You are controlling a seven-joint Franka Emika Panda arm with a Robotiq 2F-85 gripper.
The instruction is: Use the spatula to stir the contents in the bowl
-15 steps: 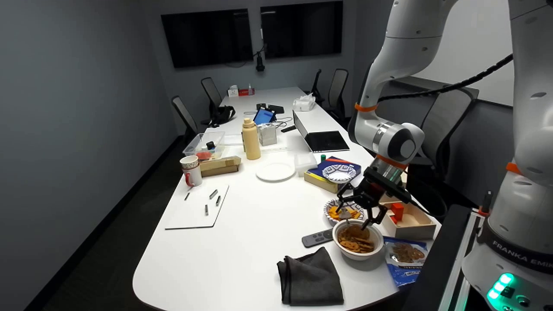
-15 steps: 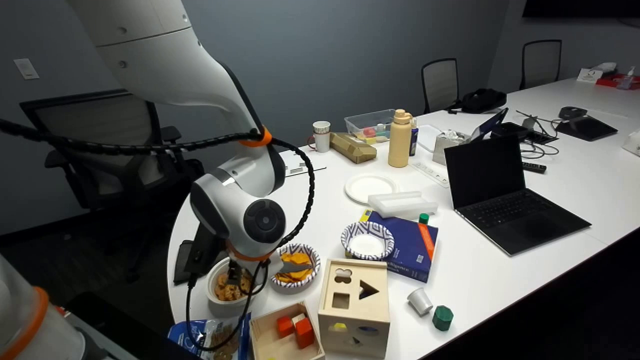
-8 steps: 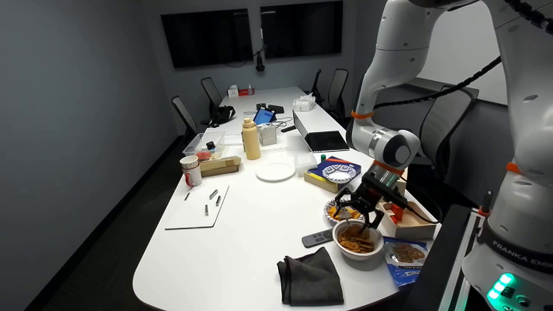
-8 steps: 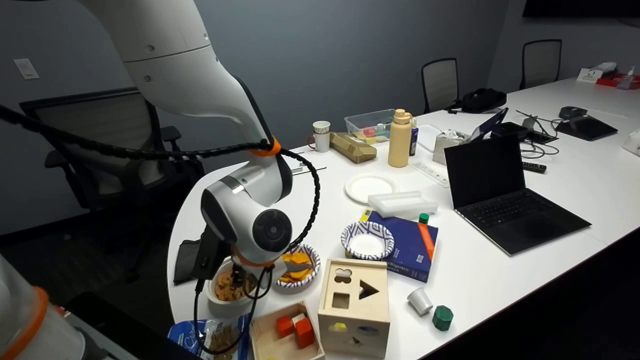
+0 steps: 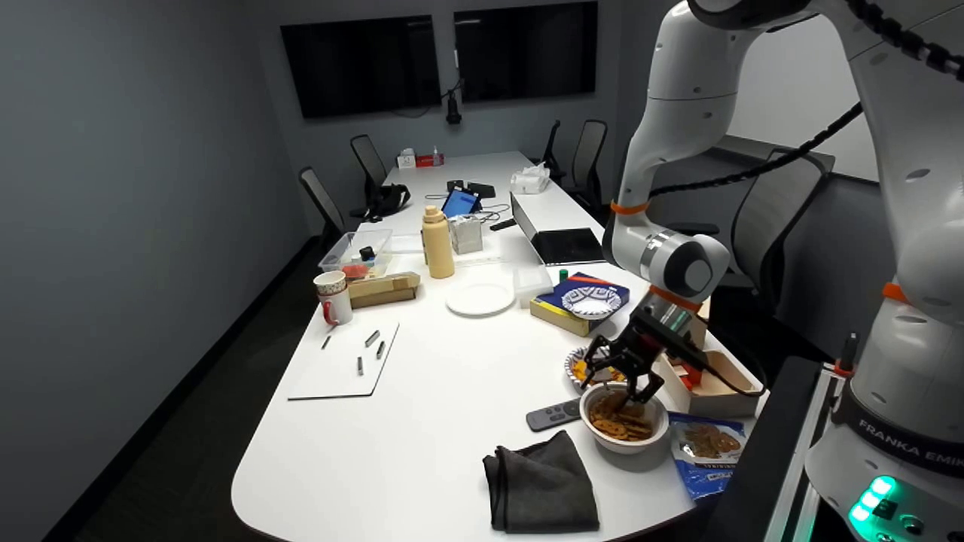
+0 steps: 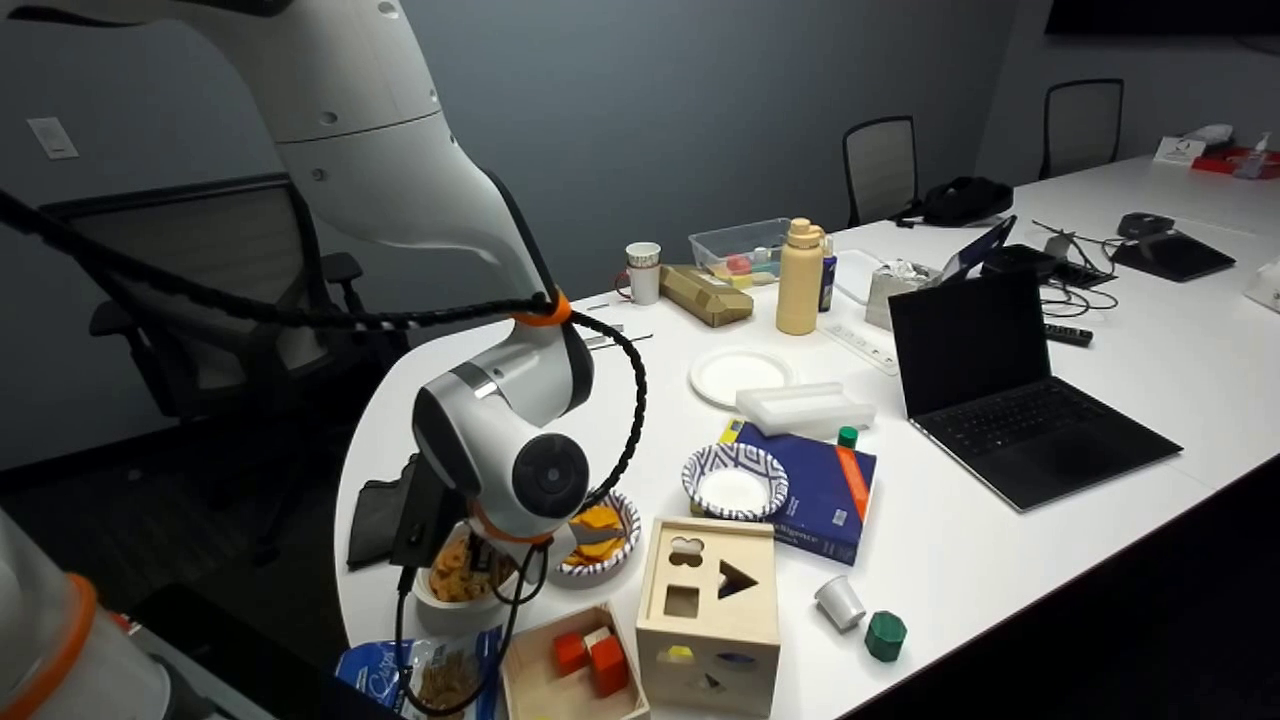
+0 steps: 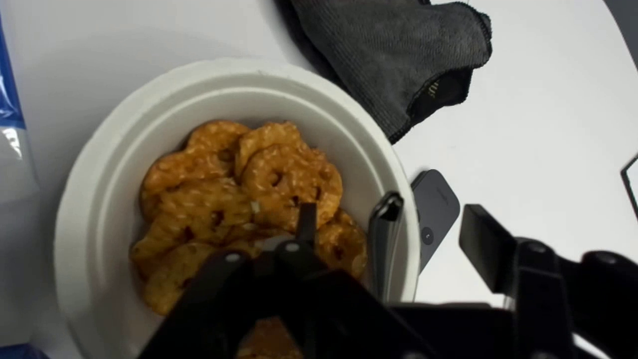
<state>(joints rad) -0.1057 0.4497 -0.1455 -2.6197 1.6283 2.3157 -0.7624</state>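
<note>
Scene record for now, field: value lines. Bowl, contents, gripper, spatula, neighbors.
bowl: white, on the table
contents: orange-brown snack pieces
gripper: open, at the bowl's rim, fingers apart
spatula: tentative ID; handle end between the fingers in the wrist view, contact unclear
grey blade: over orange chips, probably the spatula's
neighbors: remote, dark cloth, blue snack bag, patterned bowl holding the chips

You are in an office meeting room: a long white table point(image 5: 422, 444) stretches beneath and beyond your gripper point(image 5: 608, 392), bearing a laptop point(image 6: 970, 345); mesh-backed chairs point(image 5: 367, 160) line it, and far past the gripper hang two dark wall screens point(image 5: 361, 68).
</note>
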